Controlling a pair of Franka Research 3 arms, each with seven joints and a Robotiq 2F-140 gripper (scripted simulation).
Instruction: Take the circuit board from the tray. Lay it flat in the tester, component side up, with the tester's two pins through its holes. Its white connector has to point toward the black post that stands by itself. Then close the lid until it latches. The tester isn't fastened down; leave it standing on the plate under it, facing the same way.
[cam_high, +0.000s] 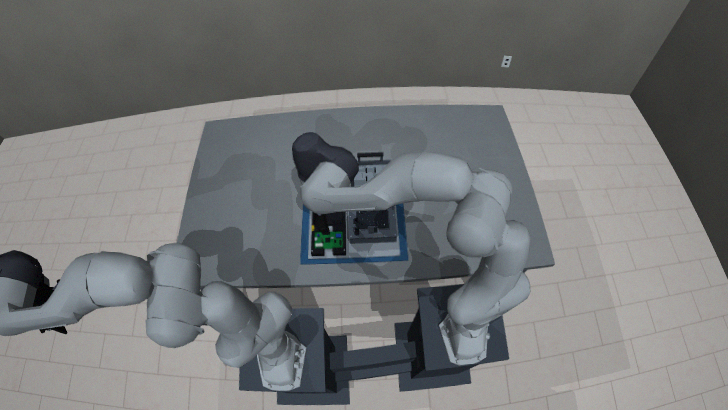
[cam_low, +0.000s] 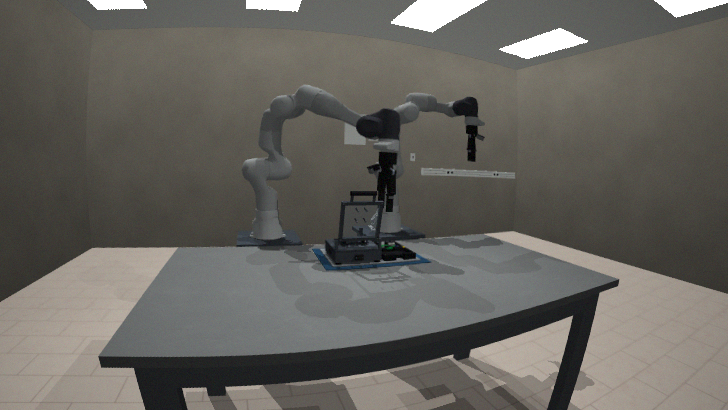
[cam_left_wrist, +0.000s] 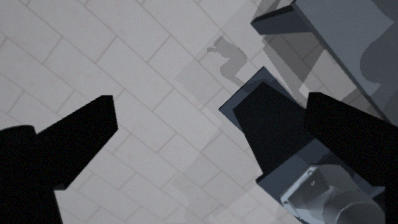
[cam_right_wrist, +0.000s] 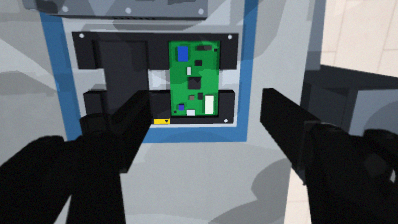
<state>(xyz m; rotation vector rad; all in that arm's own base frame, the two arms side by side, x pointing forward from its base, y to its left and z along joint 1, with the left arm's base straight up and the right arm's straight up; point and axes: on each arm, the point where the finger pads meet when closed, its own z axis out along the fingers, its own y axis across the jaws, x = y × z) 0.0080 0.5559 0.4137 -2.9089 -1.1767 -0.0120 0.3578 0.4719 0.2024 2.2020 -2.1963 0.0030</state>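
The green circuit board (cam_high: 322, 246) (cam_low: 388, 247) (cam_right_wrist: 180, 82) lies component side up in the right-hand slot of the black tray (cam_right_wrist: 227, 50) (cam_low: 406, 253), as the right wrist view shows it. Its large white connector (cam_right_wrist: 209, 105) is at its lower right corner there. The grey tester (cam_high: 374, 237) (cam_low: 354, 253) (cam_right_wrist: 165, 10) stands beside the tray, its lid (cam_low: 361, 203) raised. Posts in the tester are too small to tell apart. My right gripper (cam_right_wrist: 205, 106) (cam_low: 385, 202) is partly open and empty above the tray. My left gripper (cam_left_wrist: 210, 111) (cam_low: 471, 158) is wide open and empty, away from the table.
Tray and tester stand on a pale plate with a blue border (cam_high: 355, 261) (cam_right_wrist: 195, 134). The raised lid and its handle (cam_high: 370, 154) (cam_low: 363, 193) stand close to the right gripper. The left gripper hangs over the floor (cam_left_wrist: 150, 125), beyond the table (cam_high: 239, 168).
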